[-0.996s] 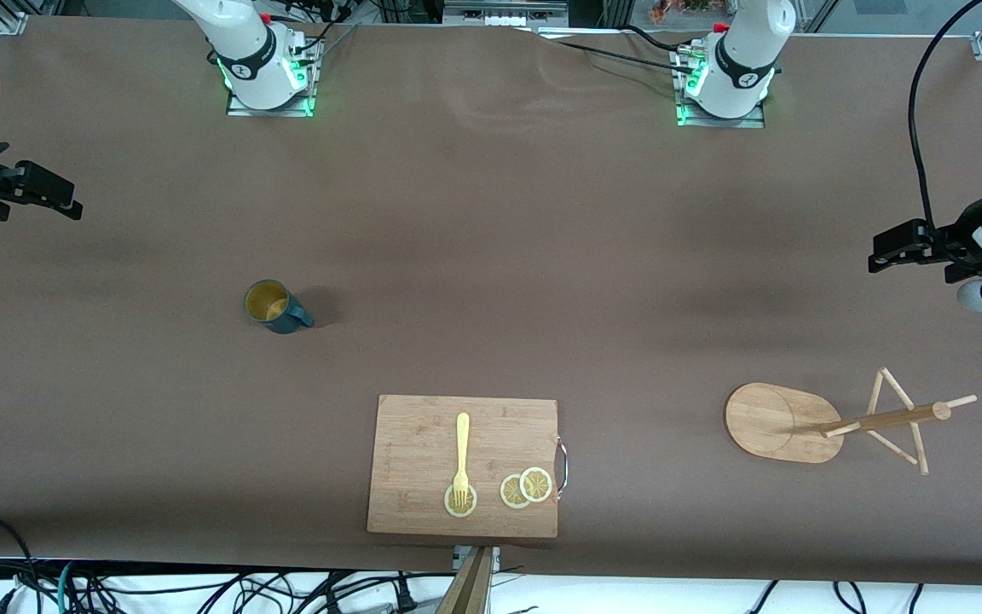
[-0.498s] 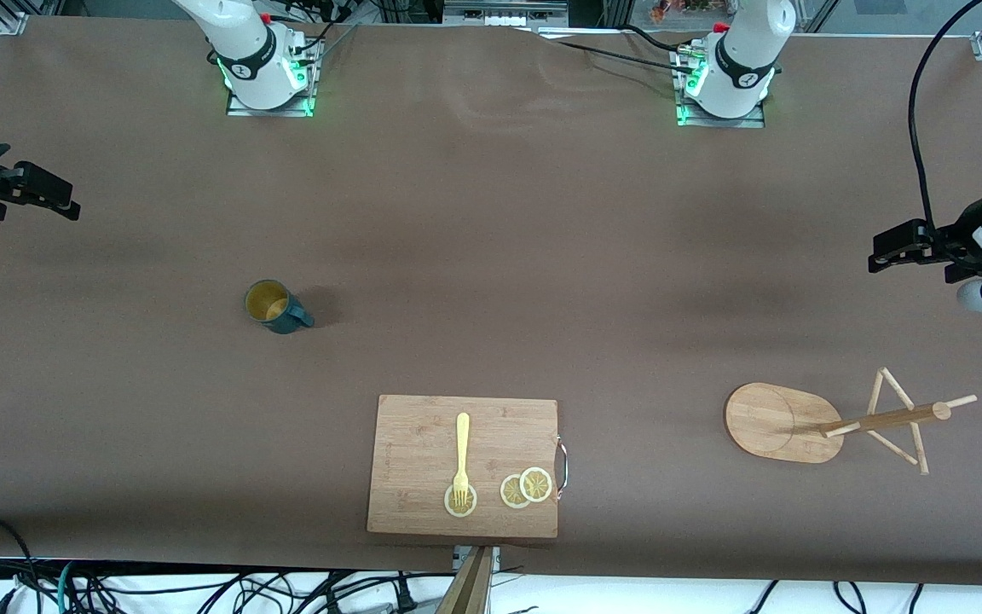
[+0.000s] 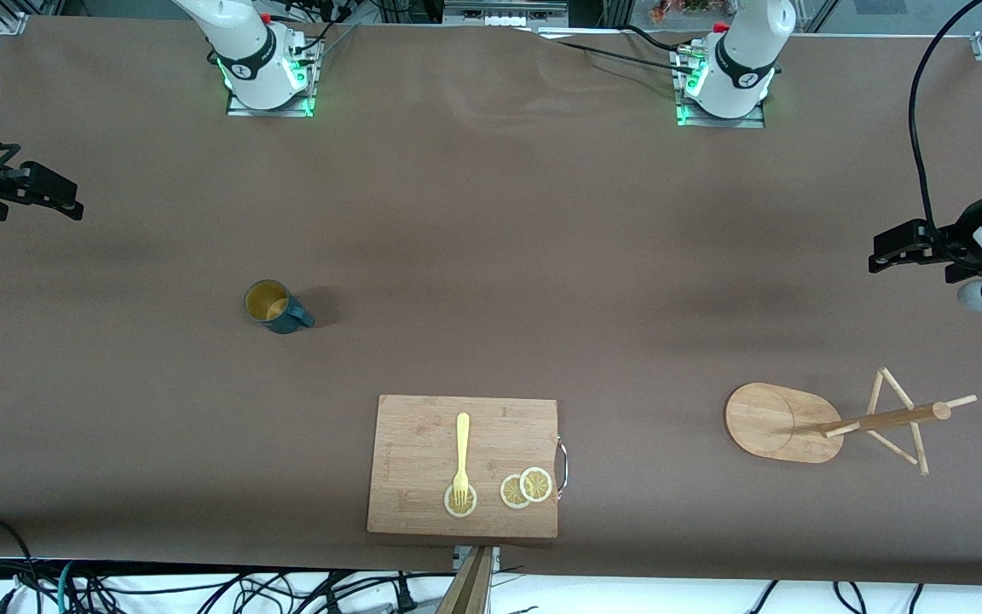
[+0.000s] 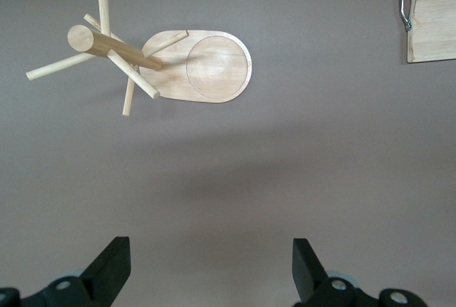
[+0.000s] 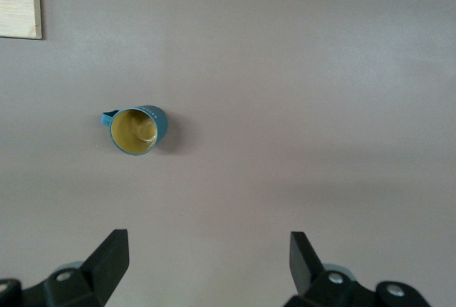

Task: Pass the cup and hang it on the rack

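Note:
The cup (image 3: 274,306) is a dark teal mug with a tan inside. It stands upright on the brown table toward the right arm's end and shows in the right wrist view (image 5: 137,129). The rack (image 3: 832,419), a light wooden mug tree with an oval base and thin pegs, stands toward the left arm's end and shows in the left wrist view (image 4: 164,61). My right gripper (image 3: 65,203) is open and empty, high over the table's edge at the right arm's end. My left gripper (image 3: 879,254) is open and empty, high over the table's edge at the left arm's end.
A bamboo cutting board (image 3: 423,443) lies near the table's front edge, nearer to the front camera than the cup. On it are a yellow fork (image 3: 461,456) and lemon slices (image 3: 527,488). Cables hang along the front edge.
The right gripper has stayed still at the table's edge. The cup, the rack and the left arm have not moved.

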Controlling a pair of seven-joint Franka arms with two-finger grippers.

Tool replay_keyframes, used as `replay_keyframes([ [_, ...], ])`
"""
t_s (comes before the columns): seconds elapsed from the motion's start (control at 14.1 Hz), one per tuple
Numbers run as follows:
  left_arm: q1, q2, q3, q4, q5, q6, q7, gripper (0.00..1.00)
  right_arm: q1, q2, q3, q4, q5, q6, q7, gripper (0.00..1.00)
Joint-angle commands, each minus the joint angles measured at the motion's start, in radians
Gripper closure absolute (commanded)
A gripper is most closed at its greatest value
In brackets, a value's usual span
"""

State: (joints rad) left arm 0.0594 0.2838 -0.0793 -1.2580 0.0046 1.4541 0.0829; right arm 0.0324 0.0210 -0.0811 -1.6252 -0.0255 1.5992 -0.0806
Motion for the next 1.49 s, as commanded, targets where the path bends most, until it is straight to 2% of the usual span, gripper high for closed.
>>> replay_keyframes([
  [0.0, 0.002, 0.009, 0.004, 0.022, -0.018, -0.003, -0.005, 0.0, 0.001, -0.007, 0.0, -0.013, -0.008, -0.004, 0.015, 0.0],
  [0.64, 0.0, 0.009, 0.004, 0.022, -0.02, -0.003, -0.005, 0.0, -0.002, -0.003, -0.003, -0.024, -0.005, -0.005, 0.015, 0.0],
  [1.0, 0.0, 0.009, 0.004, 0.022, -0.02, -0.003, -0.005, 0.0, 0.0, 0.002, -0.003, -0.028, 0.024, 0.007, 0.016, 0.0],
  [1.07, 0.0, 0.009, 0.004, 0.022, -0.018, -0.003, -0.005, 0.0, -0.002, 0.014, -0.003, -0.028, 0.06, 0.014, 0.018, 0.01],
  [1.21, 0.0, 0.009, 0.004, 0.022, -0.018, -0.003, -0.005, 0.0, -0.002, 0.048, -0.005, -0.031, 0.114, 0.057, 0.064, 0.01],
  [1.42, 0.0, 0.009, 0.004, 0.022, -0.018, -0.001, -0.005, 0.0, 0.006, 0.056, 0.006, -0.143, 0.128, 0.216, 0.189, 0.01],
])
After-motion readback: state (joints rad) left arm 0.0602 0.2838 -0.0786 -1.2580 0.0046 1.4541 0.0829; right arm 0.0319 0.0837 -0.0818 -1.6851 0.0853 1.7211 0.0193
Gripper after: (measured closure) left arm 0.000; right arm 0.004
